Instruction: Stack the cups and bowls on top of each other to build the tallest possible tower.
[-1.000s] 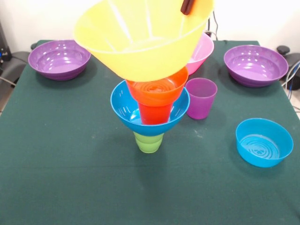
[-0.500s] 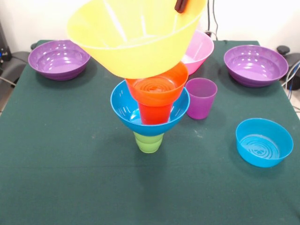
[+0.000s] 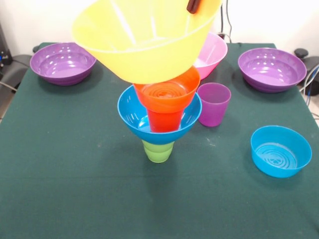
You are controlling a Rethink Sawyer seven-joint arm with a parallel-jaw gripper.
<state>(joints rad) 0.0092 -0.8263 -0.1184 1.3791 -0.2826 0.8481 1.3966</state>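
The robot's hand (image 3: 195,5), clenched on the rim of the large yellow bowl (image 3: 142,40), has carried it slightly leftward, tilted, over the tower (image 3: 160,112) mid-table (image 3: 75,189), apparently nearing placement. A purple cup (image 3: 213,103) stands just beside the tower; open cloth lies in front.

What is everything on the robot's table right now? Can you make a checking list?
Surface: green cloth table, flat.
Job's things: tower standing on a green cup; big yellow bowl tilted above it; purple cup, small blue bowl, two purple bowls and pink bowl loose on the cloth.
Clutter: nothing seen.
Gripper: gripper at the yellow bowl's rim; only a tip shows.
Cables: wires behind the table.
Surroundings: pale wall.
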